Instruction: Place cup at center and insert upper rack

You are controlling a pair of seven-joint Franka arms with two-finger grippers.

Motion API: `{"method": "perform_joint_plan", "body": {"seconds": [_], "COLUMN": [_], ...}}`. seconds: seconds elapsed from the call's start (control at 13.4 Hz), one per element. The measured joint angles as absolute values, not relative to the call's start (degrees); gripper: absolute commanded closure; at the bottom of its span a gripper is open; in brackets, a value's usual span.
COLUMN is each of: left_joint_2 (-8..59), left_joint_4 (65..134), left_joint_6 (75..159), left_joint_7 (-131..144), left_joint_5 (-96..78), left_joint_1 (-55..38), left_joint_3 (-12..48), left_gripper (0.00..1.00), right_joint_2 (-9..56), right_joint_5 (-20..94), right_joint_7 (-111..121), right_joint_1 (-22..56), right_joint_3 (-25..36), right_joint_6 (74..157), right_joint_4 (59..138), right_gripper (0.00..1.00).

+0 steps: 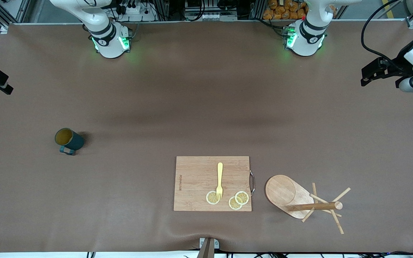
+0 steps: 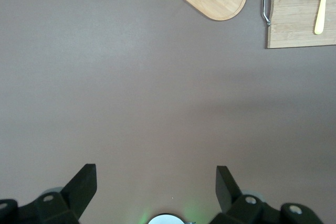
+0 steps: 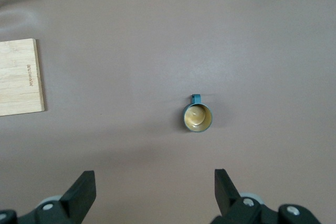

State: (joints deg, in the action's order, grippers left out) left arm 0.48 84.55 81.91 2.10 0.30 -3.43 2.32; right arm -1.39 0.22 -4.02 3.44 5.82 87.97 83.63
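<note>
**Cup and rack apart, both grippers spread**

We see the cup (image 1: 69,141) upright toward the right arm's end of the table (image 1: 156,107), the rack (image 1: 301,199) beside the cutting board (image 1: 199,179), whose small burned-in lettering we cannot read. The left gripper (image 2: 156,183) and right gripper (image 3: 155,182) hang high, spread wide, empty.

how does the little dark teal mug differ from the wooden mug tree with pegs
The dark teal mug is small and glossy; the light wooden mug tree is larger, with thin pegs. The mug stands toward the right arm's end; the tree toward the left arm's. Both stand upright, untouched.
</note>
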Motion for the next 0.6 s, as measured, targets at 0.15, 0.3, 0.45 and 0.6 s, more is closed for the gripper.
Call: {"method": "perform_joint_plan", "body": {"seconds": [0.15,0.3,0.45,0.6], "left_joint_2": [0.48,0.51,0.57,0.58], "left_joint_4": [84.55,84.56,84.56,84.56], "left_joint_6": [81.91,81.92,81.92,81.92], "left_joint_7": [1.68,1.64,1.64,1.64], "left_joint_5": [0.30,0.30,0.30,0.30], "left_joint_1": [-3.47,-3.48,-3.49,-3.57], "left_joint_3": [2.38,2.45,2.46,2.53], "left_gripper": [0.00,0.00,0.00,0.00], "right_joint_2": [-1.34,-1.18,-0.24,1.05], "right_joint_5": [0.22,0.22,0.22,0.22], "right_joint_7": [-4.12,-4.20,-4.28,-4.34], "right_joint_1": [3.60,3.63,3.63,3.62], "right_joint_3": [5.82,5.82,5.89,6.16], "right_joint_6": [87.96,87.74,87.27,87.25], "right_joint_4": [83.63,83.65,83.91,85.17], "right_gripper": [0.00,0.00,0.00,0.00]}}
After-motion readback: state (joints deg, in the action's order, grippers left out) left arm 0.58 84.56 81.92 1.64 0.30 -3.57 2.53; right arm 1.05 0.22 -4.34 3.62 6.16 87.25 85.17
